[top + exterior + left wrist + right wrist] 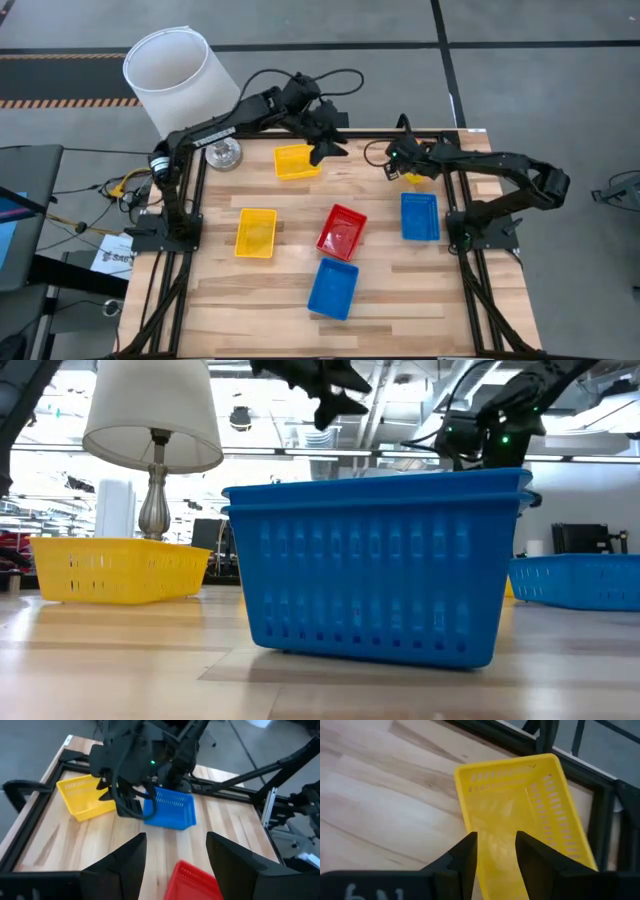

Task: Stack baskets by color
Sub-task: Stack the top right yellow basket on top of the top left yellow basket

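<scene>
right gripper over yellow basket, lettering unreadable

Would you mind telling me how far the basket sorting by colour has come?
Done: the near blue basket shows two rims in the low view, so it looks nested. In hand: the right gripper is over a yellow basket at the table's far right corner. The left gripper hovers open by another yellow basket. Left: three separate yellows, the red basket, the other blue basket.

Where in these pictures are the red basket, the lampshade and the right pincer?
red basket [341, 232]: high view, its floor.
lampshade [178, 75]: high view, its white outer wall.
right pincer [495, 851]: right wrist view, midway between its fingertips.
</scene>
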